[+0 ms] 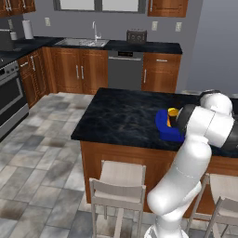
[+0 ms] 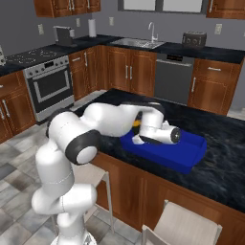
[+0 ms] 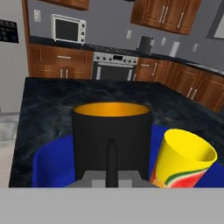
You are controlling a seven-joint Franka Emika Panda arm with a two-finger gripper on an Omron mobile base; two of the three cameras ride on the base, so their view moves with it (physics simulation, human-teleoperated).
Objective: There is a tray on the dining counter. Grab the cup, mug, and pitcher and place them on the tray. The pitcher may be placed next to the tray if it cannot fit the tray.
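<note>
While jaws clamp mug (image 3: 111, 140) handle over tray (image 3: 48, 164), cup (image 3: 183, 159) stands beside.

Even flat light, soft, perhaps slightly blurry

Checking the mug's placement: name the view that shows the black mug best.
The hand view: the black mug stands large and centred over the blue tray, beside the yellow cup. In both base views the arm hides it.

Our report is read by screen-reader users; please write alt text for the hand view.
A black mug with an orange inside, gripped by the shut jaws, stands over a blue tray on the dark dining counter, with a yellow cup beside it.
</note>
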